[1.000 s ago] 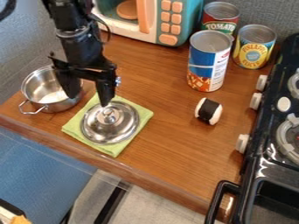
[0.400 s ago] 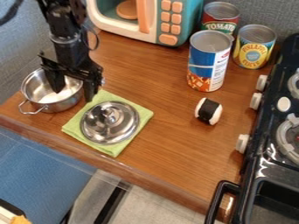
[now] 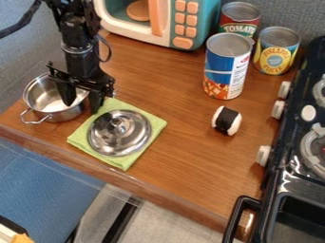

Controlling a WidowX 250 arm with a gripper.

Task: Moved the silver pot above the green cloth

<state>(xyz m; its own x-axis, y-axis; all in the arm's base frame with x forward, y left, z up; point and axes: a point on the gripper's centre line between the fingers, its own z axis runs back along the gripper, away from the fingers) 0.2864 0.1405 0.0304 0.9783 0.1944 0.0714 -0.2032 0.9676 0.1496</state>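
Indeed, a shiny silver pot [image 3: 62, 115], round, open-topped and smooth-sided, the black fingers [image 3: 96, 99] wide apart.

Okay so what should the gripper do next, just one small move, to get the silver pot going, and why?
Probably ease down slightly, then close on the near rim. The gripper looks open, one finger over the inside of the pot and the other just outside its wall, so the rim seems to sit between them. The pot stands beside the green cloth.
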